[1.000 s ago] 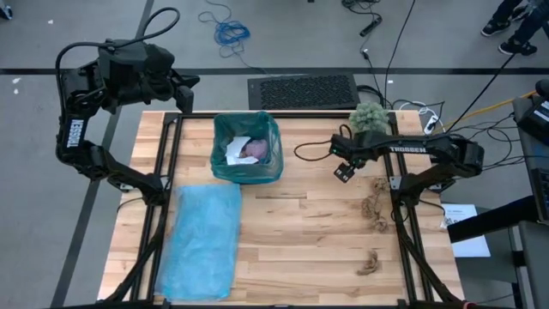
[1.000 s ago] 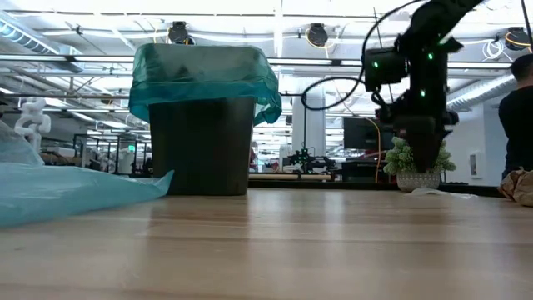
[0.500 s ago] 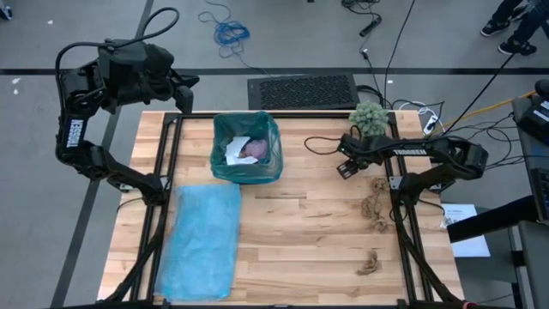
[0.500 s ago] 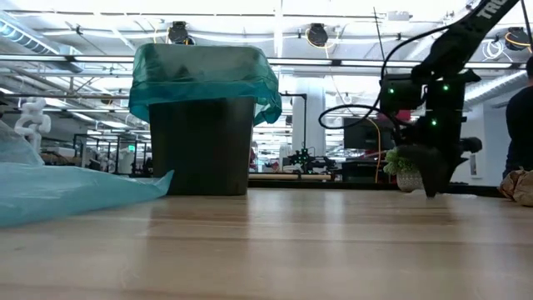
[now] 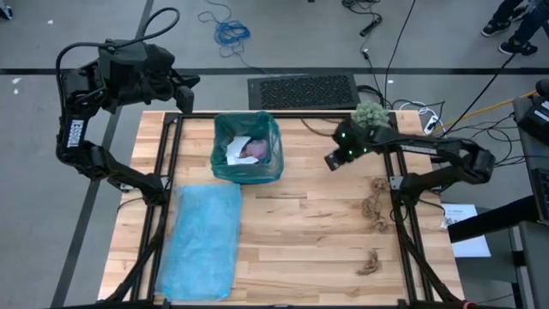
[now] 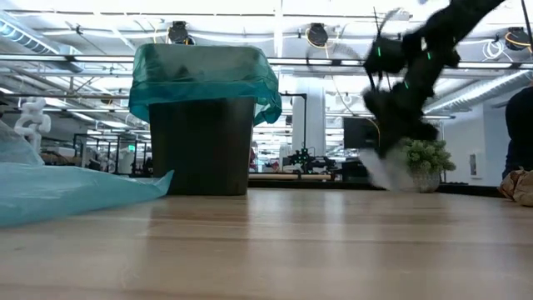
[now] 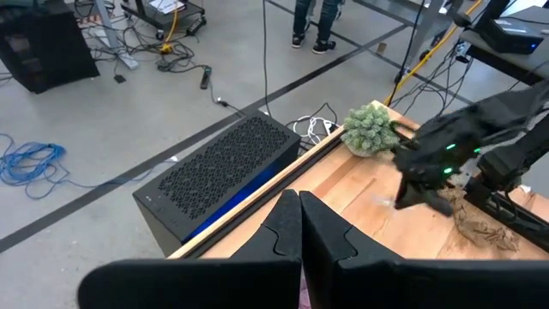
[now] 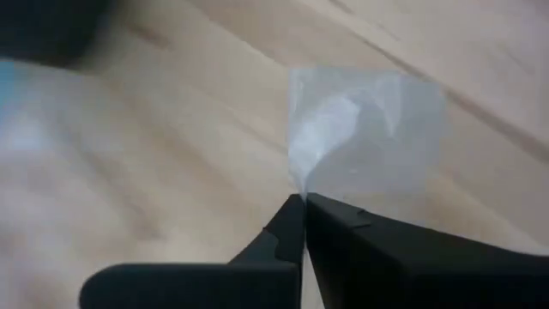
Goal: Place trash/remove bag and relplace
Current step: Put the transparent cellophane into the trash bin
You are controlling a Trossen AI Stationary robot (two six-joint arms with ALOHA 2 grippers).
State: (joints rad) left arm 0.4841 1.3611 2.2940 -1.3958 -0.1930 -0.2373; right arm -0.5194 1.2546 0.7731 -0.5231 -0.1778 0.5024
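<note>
We see the bin (image 5: 247, 148) lined with a teal bag (image 6: 204, 73) at the worktop's (image 5: 292, 240) back edge, holding a white scrap and a lilac-pink piece (image 5: 255, 150). Brown paper wads (image 5: 374, 206) lie near the right edge. Our right gripper (image 5: 333, 160) hangs between bin and fuzzy ball (image 5: 369, 116), jaws clenched on a pale scrap (image 8: 360, 129). Our left gripper (image 7: 298, 225) waits behind the worktop, jaws closed on nothing. A spare blue bag (image 5: 204, 240) lies flat.

Overall light: bright, even, overhead.
Source: ceiling lamps (image 6: 321, 35) in the low view.
Shadows: soft and faint on the table (image 5: 309, 232).
Motion blur: right gripper (image 6: 391, 125), low view; background in right wrist view smeared.
Focus: high view sharp.
</note>
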